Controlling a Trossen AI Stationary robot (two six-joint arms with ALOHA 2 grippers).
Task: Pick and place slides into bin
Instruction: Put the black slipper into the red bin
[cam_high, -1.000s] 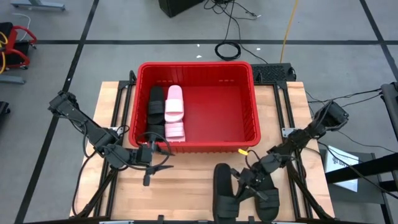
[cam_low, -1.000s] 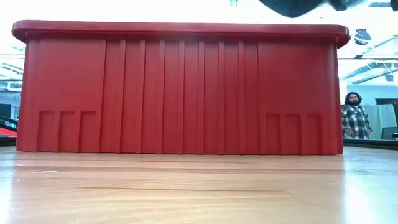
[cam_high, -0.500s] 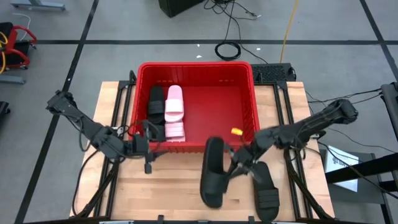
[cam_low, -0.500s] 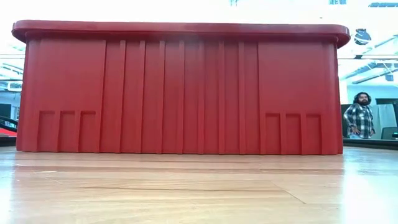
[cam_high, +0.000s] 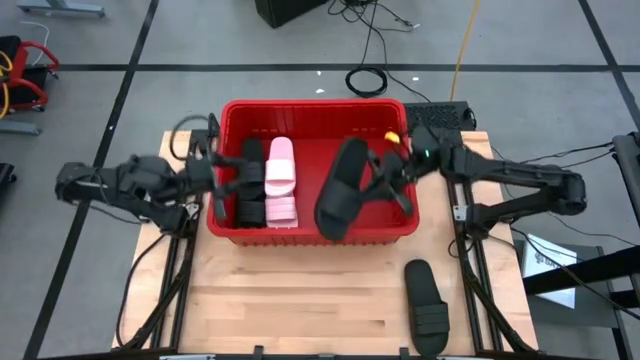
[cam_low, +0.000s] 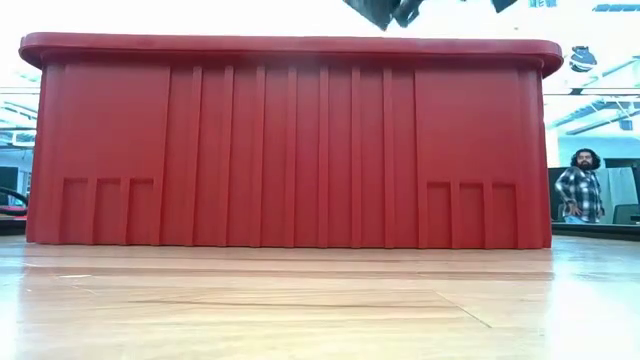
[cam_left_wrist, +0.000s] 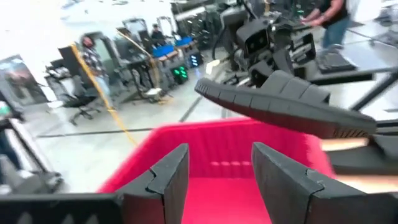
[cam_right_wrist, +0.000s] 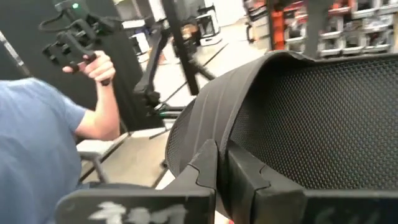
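- Your black slide (cam_high: 340, 188) is up in the air over the red bin (cam_high: 404, 160), hanging above the right half of it. Its long axis runs on a diagonal: one end points toward the near wall of the bin, the other toward the far right corner, and it's tilted, not flat.
- The right gripper (cam_high: 385, 180) has it, jaws clamped tight on the strap edge. In the right wrist view you can see the textured black sandal (cam_right_wrist: 298, 112) filling most of the frame right past the fingers (cam_right_wrist: 208, 168).
- Inside the bin on the left side: a black pair (cam_high: 248, 175) and next to it a pale pink pair (cam_high: 281, 180), all lying lengthwise front to back, side by side.
- One more black slide (cam_high: 428, 305) sits on the desk (cam_high: 280, 300) in front of the bin's right corner, long axis roughly front to back, well apart from the bin.
- Your left gripper (cam_high: 228, 185) hovers over the bin's left wall, jaws partly open, holding nothing.
- From the low view there's a person in a plaid shirt (cam_low: 577, 190) standing back in the room to the right of the bin.
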